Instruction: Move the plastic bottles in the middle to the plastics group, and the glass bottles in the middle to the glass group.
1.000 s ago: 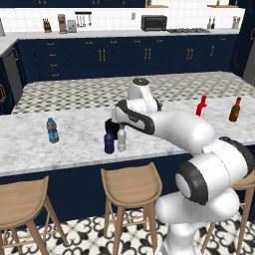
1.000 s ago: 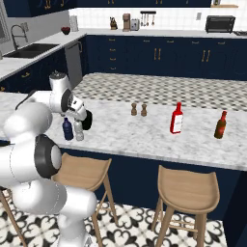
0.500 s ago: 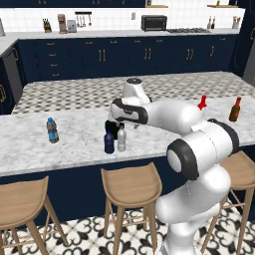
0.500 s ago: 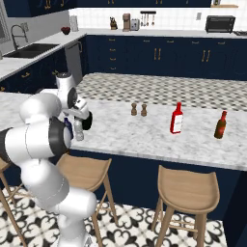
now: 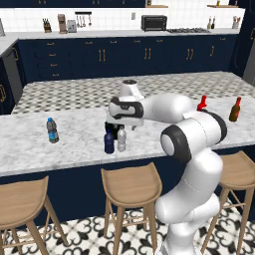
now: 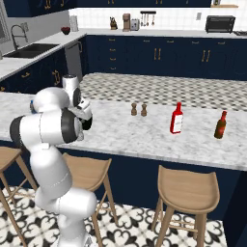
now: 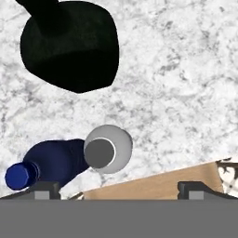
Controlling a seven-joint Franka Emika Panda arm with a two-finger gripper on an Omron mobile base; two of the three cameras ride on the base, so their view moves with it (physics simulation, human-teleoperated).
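Observation:
My gripper (image 7: pixel 118 189) hangs open above the middle bottles and looks straight down on them, with nothing between its fingers. The clear-silvery plastic bottle (image 7: pixel 108 149) with its dark grey cap stands just ahead of the tips, and the navy plastic bottle (image 7: pixel 49 163) stands upright close beside it. Further off sits the squat black glass bottle (image 7: pixel 69 46). From the left base, the clear bottle (image 5: pixel 121 139) and navy bottle (image 5: pixel 108 142) stand below my hand (image 5: pixel 119 125). The blue-capped water bottle (image 5: pixel 52 130) is far left. The red bottle (image 6: pixel 177 118) and brown bottle (image 6: pixel 220 125) stand at the right.
Two small brown shakers (image 6: pixel 138 110) stand mid-counter, between the middle bottles and the glass group. Wooden stools (image 5: pixel 129 185) line the counter's near edge. My own arm (image 6: pixel 53 125) hides the middle bottles in the right base view.
The arm's elbow has swung up and to the right while the hand stays over the middle bottles. The jaws remain open and the bottles have not moved.

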